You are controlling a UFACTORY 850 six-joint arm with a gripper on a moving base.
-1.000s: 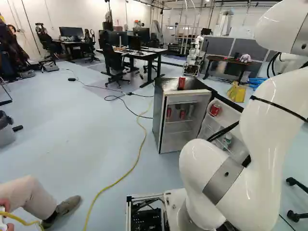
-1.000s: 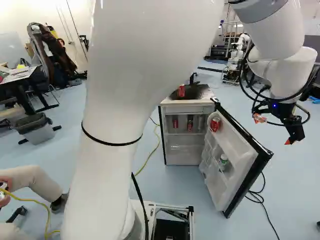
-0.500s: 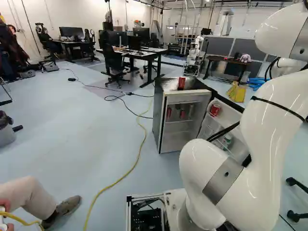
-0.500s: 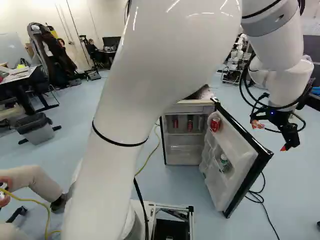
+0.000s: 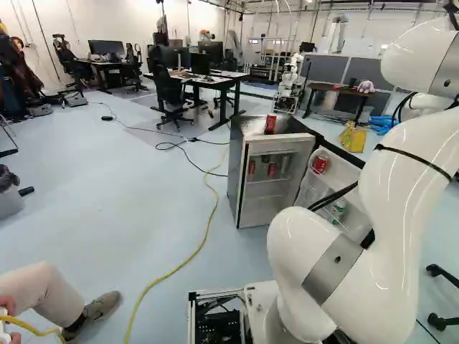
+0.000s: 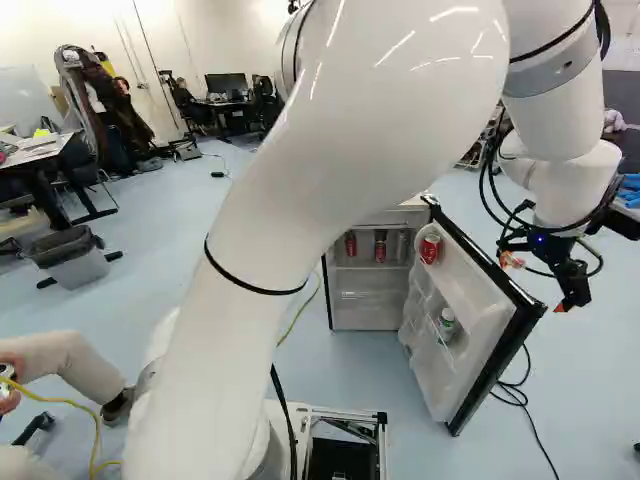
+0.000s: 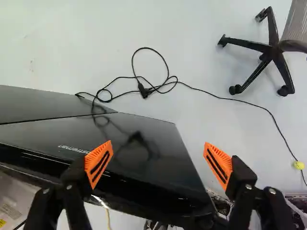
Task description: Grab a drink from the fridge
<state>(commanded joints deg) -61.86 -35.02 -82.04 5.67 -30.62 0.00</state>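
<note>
My gripper (image 6: pixel 535 284) hangs beyond the open fridge door (image 6: pixel 462 310), on its outer side, at the right of the right base view. In the wrist view the gripper (image 7: pixel 159 163) is open with nothing held, and the door's glossy black outer face (image 7: pixel 144 139) lies below and between its fingers. The fridge (image 5: pixel 235 168) stands with its inside showing. One red can (image 5: pixel 270 124) is on its top. On an inner shelf are red cans (image 6: pixel 351 243) (image 6: pixel 380 250). The door holds another red can (image 6: pixel 430 249) and a green-and-white bottle (image 6: pixel 447 322).
A black cable (image 7: pixel 206 92) lies on the floor past the door, near a wheeled chair (image 7: pixel 273 50). A yellow cable (image 5: pixel 204 233) crosses the floor left of the fridge. A seated person's leg (image 5: pixel 43 292) is at the left. Another robot (image 5: pixel 290 84) stands behind.
In the right base view my arm leans further right, and the gripper has moved down and slightly left, nearer the door. The arm now covers the can on the fridge there. The base is still.
</note>
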